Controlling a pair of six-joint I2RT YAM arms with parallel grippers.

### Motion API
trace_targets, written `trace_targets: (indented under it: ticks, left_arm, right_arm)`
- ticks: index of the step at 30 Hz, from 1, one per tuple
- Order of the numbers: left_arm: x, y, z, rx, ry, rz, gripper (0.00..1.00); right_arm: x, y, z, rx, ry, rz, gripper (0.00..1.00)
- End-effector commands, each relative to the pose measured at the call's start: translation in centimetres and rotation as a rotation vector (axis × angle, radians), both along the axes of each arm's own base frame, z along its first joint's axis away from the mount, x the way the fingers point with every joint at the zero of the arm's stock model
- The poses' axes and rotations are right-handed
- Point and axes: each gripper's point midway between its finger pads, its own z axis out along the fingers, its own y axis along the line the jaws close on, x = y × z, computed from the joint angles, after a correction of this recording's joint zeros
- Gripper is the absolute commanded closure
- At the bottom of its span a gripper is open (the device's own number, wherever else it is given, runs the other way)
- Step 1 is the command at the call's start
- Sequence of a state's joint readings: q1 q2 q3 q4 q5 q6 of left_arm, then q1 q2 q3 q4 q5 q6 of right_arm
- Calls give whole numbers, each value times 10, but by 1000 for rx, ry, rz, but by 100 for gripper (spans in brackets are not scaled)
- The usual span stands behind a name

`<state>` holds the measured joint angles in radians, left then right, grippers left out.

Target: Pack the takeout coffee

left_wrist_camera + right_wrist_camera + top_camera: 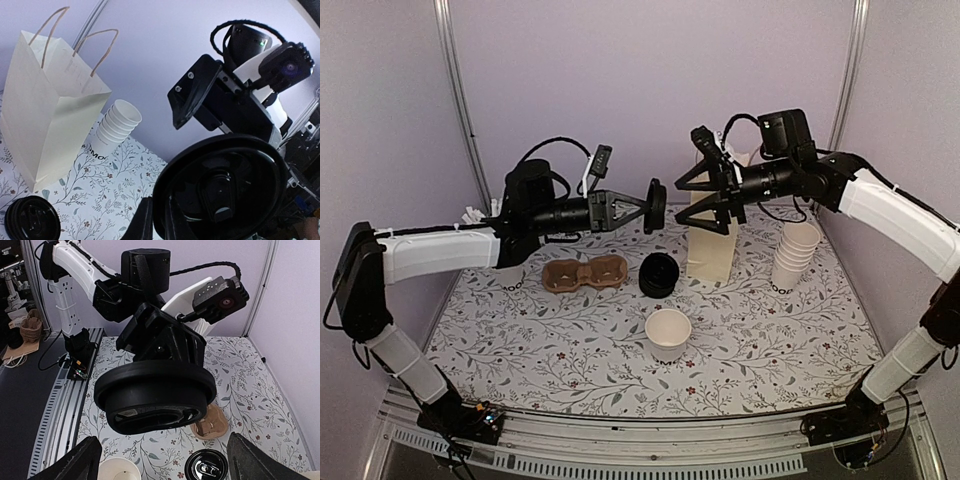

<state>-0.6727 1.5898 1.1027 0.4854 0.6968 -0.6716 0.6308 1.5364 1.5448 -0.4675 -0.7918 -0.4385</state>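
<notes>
No cup with a lid on it shows. A lidless white paper cup (667, 333) stands alone at mid table and shows at the bottom of the right wrist view (117, 471). My left gripper (645, 207) is raised above the table and shut on the rim of a black plastic lid (655, 206), held on edge (220, 185). Its fingers (142, 220) pinch the lid's left rim. My right gripper (708, 185) is open and empty, facing the lid (155, 395) from the right with a gap between.
A cream paper bag (710, 240) stands at the back, a stack of white cups (794, 257) to its right. A black lid stack (659, 274) and a brown cup carrier (584, 274) lie left of the bag. A lettered white cup (510, 278) stands under my left arm.
</notes>
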Motion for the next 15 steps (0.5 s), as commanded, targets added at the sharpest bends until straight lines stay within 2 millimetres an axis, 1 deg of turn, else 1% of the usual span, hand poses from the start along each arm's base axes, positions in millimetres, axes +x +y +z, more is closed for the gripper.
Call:
trace_targets:
  ticks: [1, 5, 8, 15]
  left_arm:
    - [-11, 13, 40, -166, -54, -25, 90]
    - [-17, 15, 44, -227, -53, -56, 89]
    - [-22, 16, 47, -266, -56, -84, 89]
    - [-21, 16, 43, -272, -42, -84, 89]
  right_arm:
    - [-1, 13, 11, 14, 32, -4, 9]
    - [-4, 24, 15, 26, 42, 22, 2]
    - [-10, 33, 18, 33, 47, 49, 1]
    - [-32, 51, 21, 25, 49, 96, 1]
